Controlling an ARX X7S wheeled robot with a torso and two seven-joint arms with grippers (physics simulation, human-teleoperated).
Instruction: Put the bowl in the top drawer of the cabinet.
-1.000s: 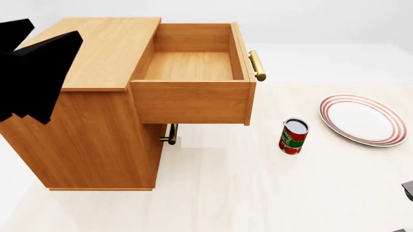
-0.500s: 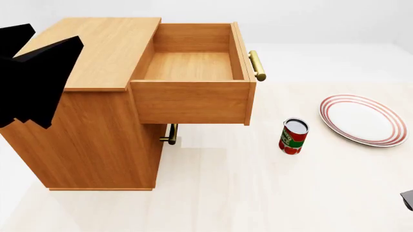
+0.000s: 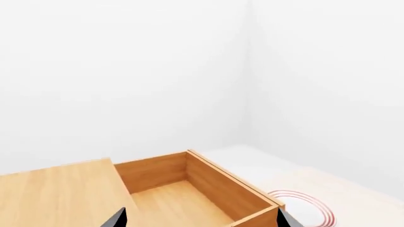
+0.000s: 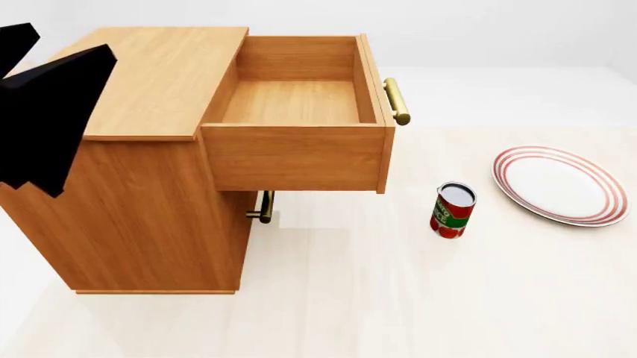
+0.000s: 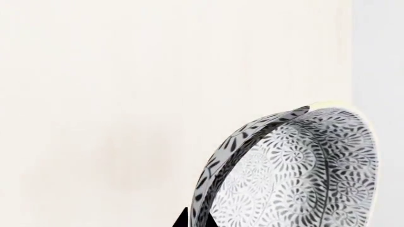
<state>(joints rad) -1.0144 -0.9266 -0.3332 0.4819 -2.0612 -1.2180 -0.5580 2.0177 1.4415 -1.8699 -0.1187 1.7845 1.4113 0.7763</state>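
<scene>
The bowl (image 5: 296, 179), covered in a dense blue-grey pattern, shows only in the right wrist view. It is tilted on edge, and my right gripper (image 5: 197, 221) is shut on its rim. The bowl and the right gripper are both outside the head view. The light brown cabinet (image 4: 149, 194) stands at the left. Its top drawer (image 4: 294, 101) is pulled fully out and holds nothing, its brass handle (image 4: 396, 101) facing right. My left gripper (image 3: 200, 221) is open, up beside the cabinet top and looking over the open drawer (image 3: 183, 198).
A red-labelled can (image 4: 453, 209) stands on the pale floor right of the drawer. A flat red-ringed white plate (image 4: 559, 185) lies further right. The lower drawer's small brass handle (image 4: 264, 206) sits under the open drawer. My black left arm (image 4: 45, 112) covers the cabinet's left corner.
My left arm has shifted slightly left and up in the head view. The bit of the right arm at the lower right edge has left the view.
</scene>
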